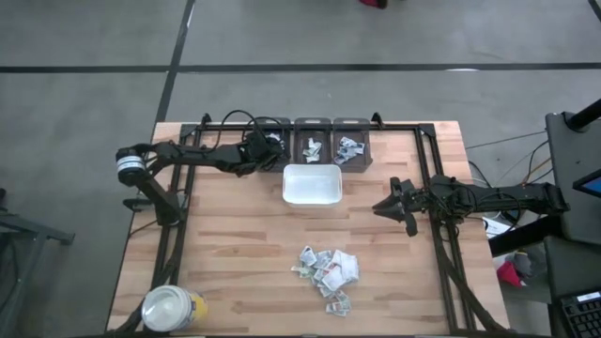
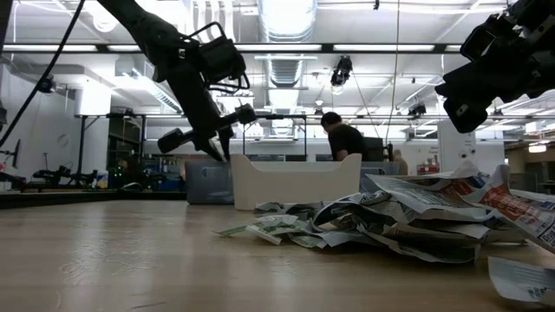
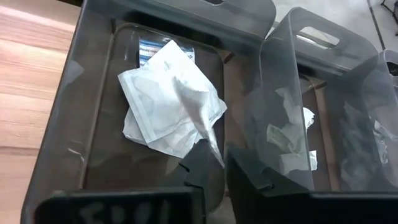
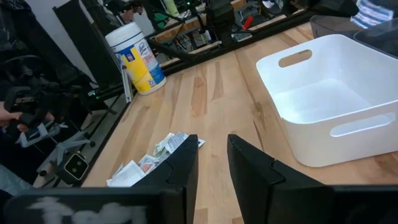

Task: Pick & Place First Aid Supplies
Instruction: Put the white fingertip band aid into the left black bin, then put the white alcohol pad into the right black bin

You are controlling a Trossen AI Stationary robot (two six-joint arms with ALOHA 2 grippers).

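Observation:
The first aid supplies lie as a pile of small white packets (image 1: 329,270) on the near middle of the wooden table; the pile also shows in the low view (image 2: 381,221) and the right wrist view (image 4: 152,158). My left gripper (image 1: 266,152) is over the leftmost of three grey bins (image 1: 272,141) at the far edge, shut on a white packet (image 3: 171,102). My right gripper (image 1: 380,207) hovers part open and empty to the right of the white tray (image 1: 312,184), its fingers (image 4: 186,155) pointing at the table between the tray and the pile. My left gripper (image 3: 216,171) pinches one drawn-out corner of the white packet (image 3: 211,146) between its two fingers, coming from above and slanting down into the bin. The rest of the packet spreads out below the fingers inside the bin, over a blue-printed packet (image 3: 152,46).
The middle bin (image 1: 312,141) and the right bin (image 1: 350,147) hold a few packets each. A round white-lidded yellow jar (image 1: 171,308) stands at the near left corner. A black frame runs along the table's far, left and right sides. A person (image 2: 345,139) shows in the room behind.

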